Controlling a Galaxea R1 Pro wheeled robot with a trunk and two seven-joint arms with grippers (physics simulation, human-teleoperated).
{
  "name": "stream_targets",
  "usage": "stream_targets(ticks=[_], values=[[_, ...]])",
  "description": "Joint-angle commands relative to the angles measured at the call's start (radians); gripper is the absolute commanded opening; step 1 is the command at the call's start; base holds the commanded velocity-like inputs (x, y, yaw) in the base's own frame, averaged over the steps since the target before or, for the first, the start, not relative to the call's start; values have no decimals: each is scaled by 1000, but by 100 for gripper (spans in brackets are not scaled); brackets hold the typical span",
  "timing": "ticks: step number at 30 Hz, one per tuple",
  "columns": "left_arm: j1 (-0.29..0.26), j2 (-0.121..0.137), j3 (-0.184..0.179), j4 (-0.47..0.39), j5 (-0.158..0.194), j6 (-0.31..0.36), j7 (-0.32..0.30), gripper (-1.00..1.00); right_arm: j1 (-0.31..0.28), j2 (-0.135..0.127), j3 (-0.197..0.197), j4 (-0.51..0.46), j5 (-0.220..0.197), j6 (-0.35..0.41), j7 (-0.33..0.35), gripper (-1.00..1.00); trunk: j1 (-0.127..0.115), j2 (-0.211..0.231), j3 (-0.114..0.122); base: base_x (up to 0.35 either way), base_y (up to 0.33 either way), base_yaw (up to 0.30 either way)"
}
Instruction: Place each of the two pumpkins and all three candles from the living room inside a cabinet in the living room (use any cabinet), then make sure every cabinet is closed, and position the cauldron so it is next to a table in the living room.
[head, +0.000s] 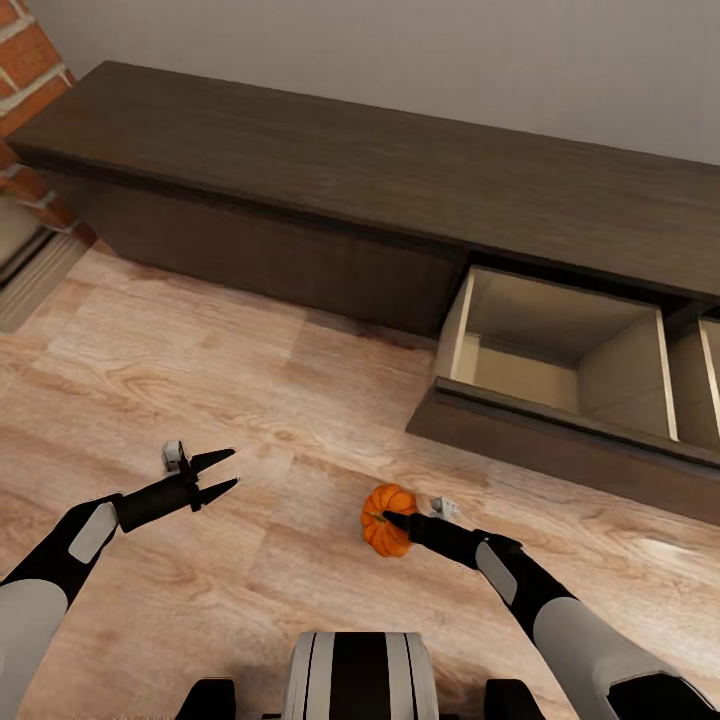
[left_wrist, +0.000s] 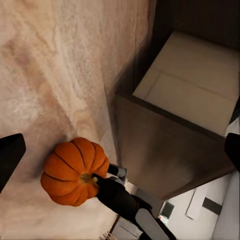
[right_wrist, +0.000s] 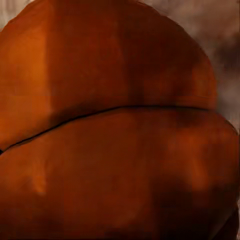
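above the floor (head: 200, 380), right gripper (head: 392, 520) grips pumpkin (head: 385, 535)

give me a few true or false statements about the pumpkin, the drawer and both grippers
1. The right gripper is at the pumpkin. True.
2. The left gripper holds a candle. False: its jaws are open and empty.
3. The cabinet has a drawer pulled open. True.
4. The pumpkin already lies inside the drawer. False: it is over the wood floor, short of the drawer.
5. The open drawer has a candle in it. False: its visible beige inside is bare.
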Motion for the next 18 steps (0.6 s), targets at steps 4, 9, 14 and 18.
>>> stream_targets(ticks=[4, 9, 14, 18], values=[[-1, 0, 1, 0, -1, 5, -1, 100, 1, 0, 9, -7, 27, 2, -60, -100, 0, 0, -1, 0, 0, 82], [-1, 0, 1, 0, -2, 5, -1, 100, 1, 0, 8, -9, 28, 2, -51, -100, 0, 0, -1, 0, 0, 6], [-1, 1, 2, 0, -2, 5, -1, 100, 1, -2, 7, -9, 27, 0, -43, -100, 0, 0, -1, 0, 0, 0], [-1, 1, 2, 0, -2, 5, -1, 100, 1, -6, 6, -9, 27, 1, 32, -100, 0, 0, -1, 0, 0, 0]])
